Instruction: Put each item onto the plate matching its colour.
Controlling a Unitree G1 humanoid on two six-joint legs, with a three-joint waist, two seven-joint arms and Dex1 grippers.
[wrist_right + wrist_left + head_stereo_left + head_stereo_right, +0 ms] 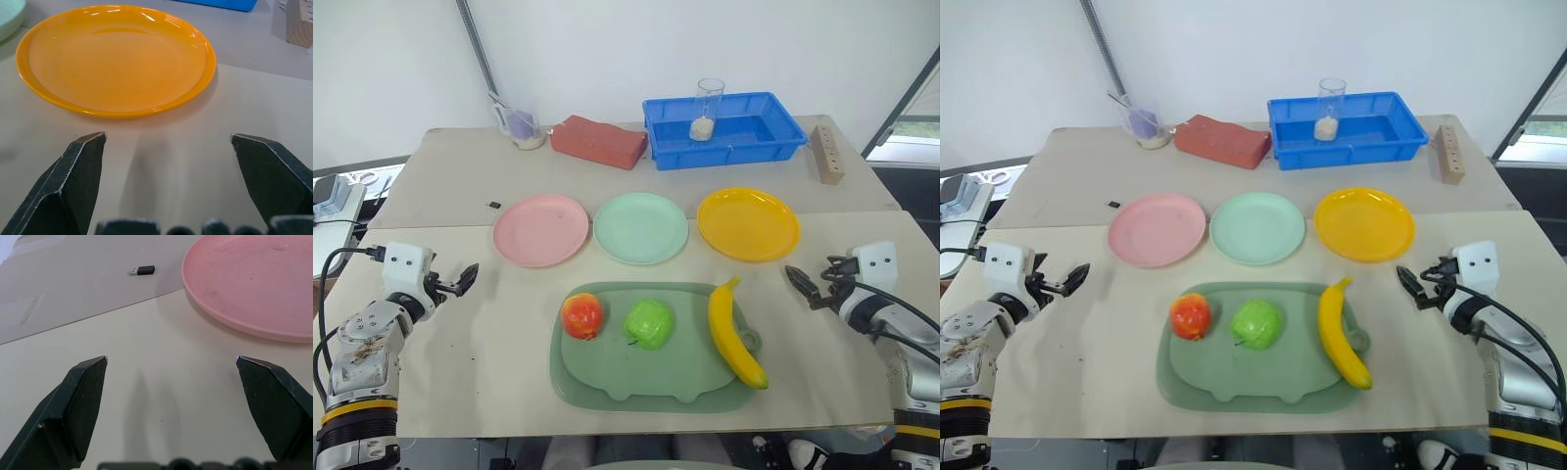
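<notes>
Three plates stand in a row across the table's middle: pale pink [541,229], mint green [641,227] and orange-yellow [748,223]. All three are bare. In front of them a red-and-yellow apple [582,316], a lumpy green fruit [649,323] and a banana [732,333] lie on a rounded green tray [636,382], the banana along its right edge. My left gripper [467,278] hovers open at the left, short of the pink plate [254,289]. My right gripper [799,285] is open at the right, facing the orange-yellow plate [117,58]. Neither holds anything.
At the back stand a blue bin [724,129] with a clear glass [708,110] in it, a brick-red block [599,142], a small cup [522,128] and a wooden block [826,154]. A small black USB stick [142,270] lies left of the pink plate.
</notes>
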